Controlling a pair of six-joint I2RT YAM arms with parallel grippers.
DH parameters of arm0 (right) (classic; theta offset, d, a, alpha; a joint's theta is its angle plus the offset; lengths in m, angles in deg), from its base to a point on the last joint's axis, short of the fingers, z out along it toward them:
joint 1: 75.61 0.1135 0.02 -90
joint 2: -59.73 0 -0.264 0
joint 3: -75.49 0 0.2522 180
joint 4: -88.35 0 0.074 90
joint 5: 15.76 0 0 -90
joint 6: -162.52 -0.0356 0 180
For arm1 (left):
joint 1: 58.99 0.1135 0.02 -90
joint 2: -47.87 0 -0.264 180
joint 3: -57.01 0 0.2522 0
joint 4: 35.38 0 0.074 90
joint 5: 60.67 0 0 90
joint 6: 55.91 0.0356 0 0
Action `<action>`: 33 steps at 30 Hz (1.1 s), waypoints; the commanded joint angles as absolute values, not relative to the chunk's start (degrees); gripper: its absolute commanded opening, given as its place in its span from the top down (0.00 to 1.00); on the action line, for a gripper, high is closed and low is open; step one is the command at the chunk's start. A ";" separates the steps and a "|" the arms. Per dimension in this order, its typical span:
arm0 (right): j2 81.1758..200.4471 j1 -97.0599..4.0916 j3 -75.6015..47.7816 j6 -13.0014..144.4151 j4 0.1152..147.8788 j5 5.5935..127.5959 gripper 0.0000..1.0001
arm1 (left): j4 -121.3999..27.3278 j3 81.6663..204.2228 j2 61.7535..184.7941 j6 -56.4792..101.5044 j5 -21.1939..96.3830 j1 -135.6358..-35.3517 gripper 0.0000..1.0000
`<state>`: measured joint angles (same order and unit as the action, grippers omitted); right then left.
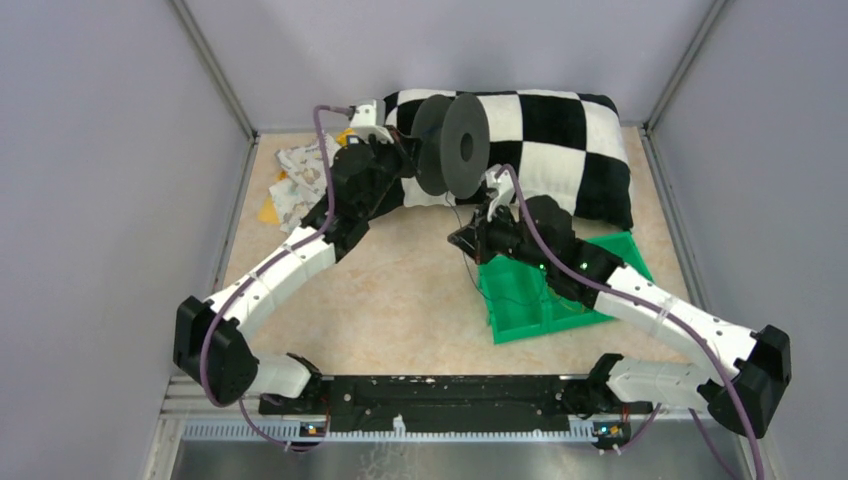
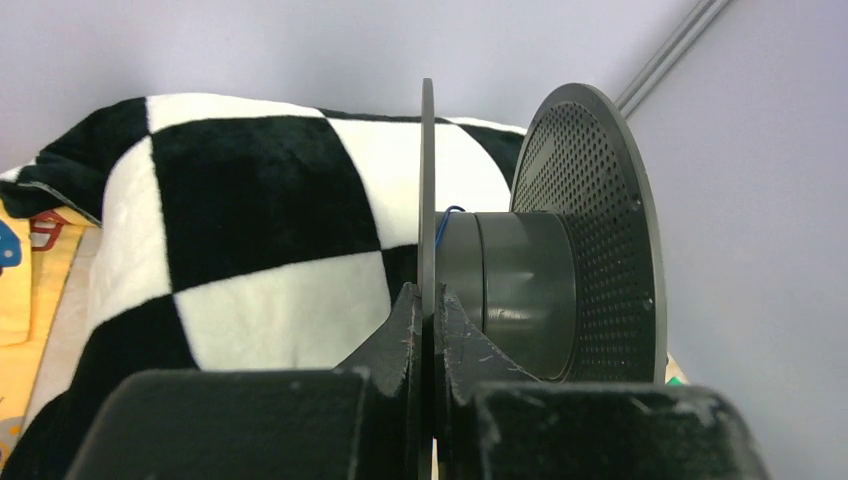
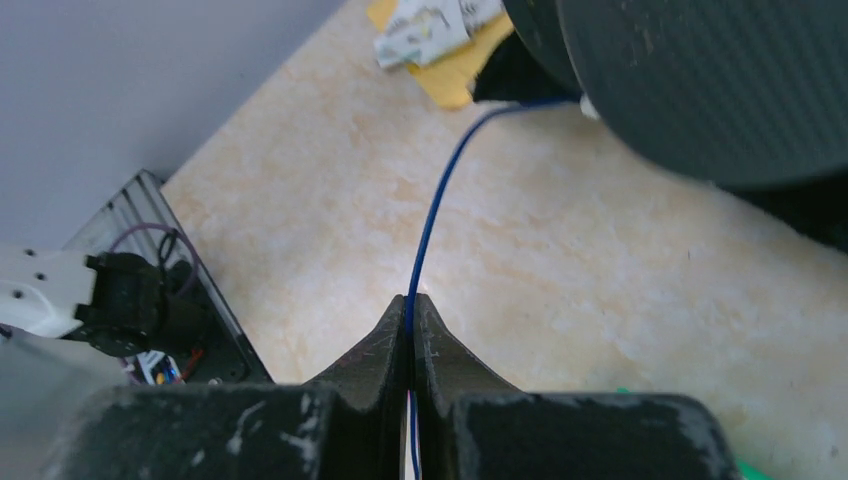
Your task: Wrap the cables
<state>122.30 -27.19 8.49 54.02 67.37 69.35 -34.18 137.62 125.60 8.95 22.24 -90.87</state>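
Clearly thread-thin and limp, the cable (image 3: 432, 225) probably needs gentle tension; right gripper (image 3: 411, 310) pinches it closed, left gripper (image 2: 428, 305) clamps the spool (image 2: 520, 280) flange

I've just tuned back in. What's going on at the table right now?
The left gripper is clamped on the thin edge of one flange of the black round two-flanged spool. It holds the spool up in front of the black-and-white checkered cushion. The right gripper is pinched shut on the thin blue wire, which curves up from its fingertips to the spool. The spool's hub looks nearly bare, so most of the winding seems not yet done. A green plastic tray lies under the right arm.
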 commanded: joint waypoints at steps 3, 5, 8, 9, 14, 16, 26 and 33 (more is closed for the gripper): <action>125.10 -26.22 -3.81 60.31 63.20 67.23 1.00 | -27.51 139.83 126.96 20.68 16.84 -96.24 1.00; 125.78 -26.22 -7.00 62.89 60.63 67.79 1.00 | -28.63 139.64 127.27 24.06 17.50 -97.05 1.00; 126.30 -26.35 -10.63 66.63 57.26 68.83 1.00 | -30.02 139.04 127.12 28.39 20.84 -97.56 1.00; 126.48 -26.45 -11.58 67.65 56.26 69.22 1.00 | -30.34 138.72 126.92 29.85 22.35 -97.63 1.00; 125.75 -29.30 -13.53 70.00 53.94 71.00 1.00 | -33.60 137.70 125.52 37.20 28.37 -97.58 1.00; 124.57 -31.45 -12.82 69.25 54.94 71.00 1.00 | -35.35 137.65 125.09 40.14 32.46 -97.59 1.00; 120.14 -41.80 -6.80 65.50 60.03 71.48 1.00 | -42.09 136.75 120.72 49.26 48.08 -97.60 1.00; 119.58 -45.77 -3.00 67.89 57.64 78.19 0.91 | -47.29 138.25 117.30 52.13 56.58 -96.19 1.00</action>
